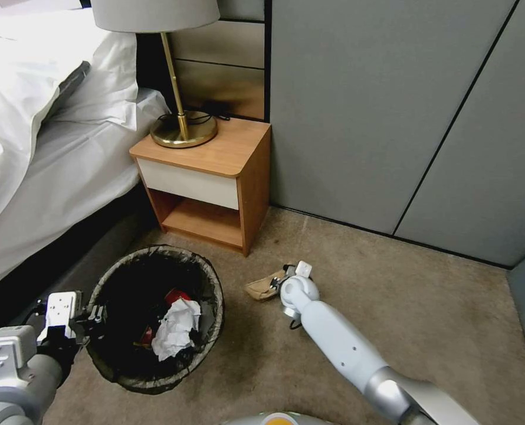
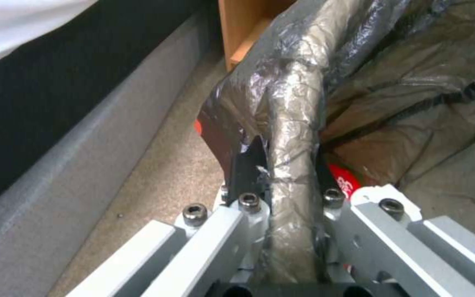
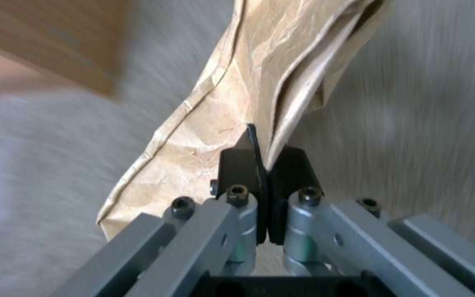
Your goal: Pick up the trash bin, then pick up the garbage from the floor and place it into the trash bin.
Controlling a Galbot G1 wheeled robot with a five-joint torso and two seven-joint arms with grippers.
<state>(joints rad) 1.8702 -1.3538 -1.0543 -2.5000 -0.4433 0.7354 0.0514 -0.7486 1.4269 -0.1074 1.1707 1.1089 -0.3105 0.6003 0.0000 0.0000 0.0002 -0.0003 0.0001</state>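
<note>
Black fingertips [image 3: 259, 165] of the right gripper [image 3: 265, 165] pinch a creased tan paper bag [image 3: 221, 136]; left gripper [image 2: 284, 173] clamps the bag-lined trash bin [image 2: 298, 119] rim.

Tan short-pile carpet [image 1: 427, 307] covers the floor. At far left stands a bed with white sheets and pillows [image 1: 44, 118]. Just right of it is a small wooden nightstand with a white drawer front [image 1: 206, 171], bearing a brass-stemmed lamp with a grey shade [image 1: 177, 71]. Grey panelled walls [image 1: 392, 106] fill the right.
</note>
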